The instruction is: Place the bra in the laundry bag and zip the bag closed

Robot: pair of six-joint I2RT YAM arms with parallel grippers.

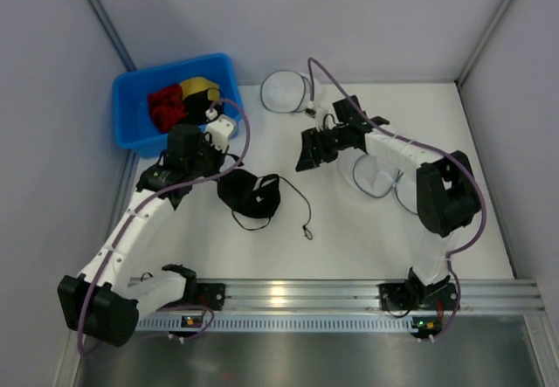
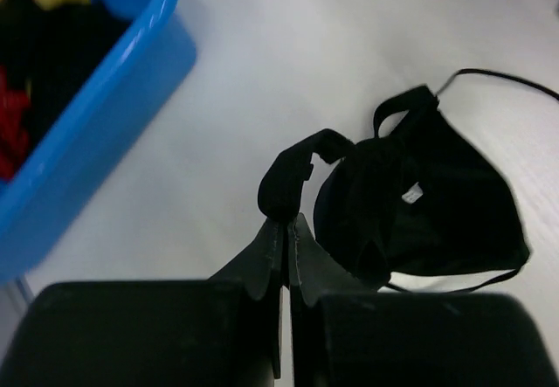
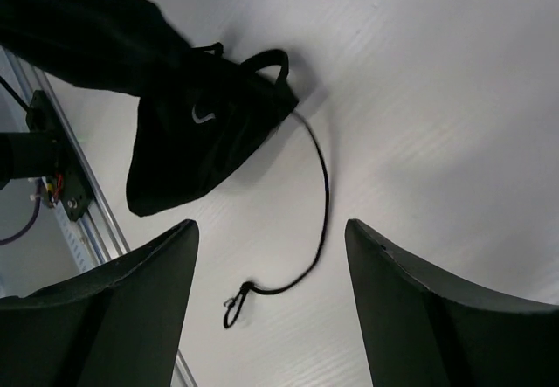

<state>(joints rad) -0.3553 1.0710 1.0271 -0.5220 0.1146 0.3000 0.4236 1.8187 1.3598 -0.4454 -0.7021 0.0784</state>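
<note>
Far left, the blue plastic bin [image 1: 135,138] sits tight against the wall. Just beside it, the left gripper [image 2: 286,225] is pinched fully together on a strap loop of the small black fabric bra [image 1: 249,196]. The bra lies left of centre on the white table [image 1: 349,247], with bare surface between it and the near metal rail [image 1: 349,293]. The right gripper [image 3: 271,230] hangs spread wide, holding nothing. The round see-through mesh laundry bag [image 1: 371,180] lies under that arm, clear of the right edge.

Bra [image 1: 249,196] left of laundry bag [image 1: 370,177]
</note>
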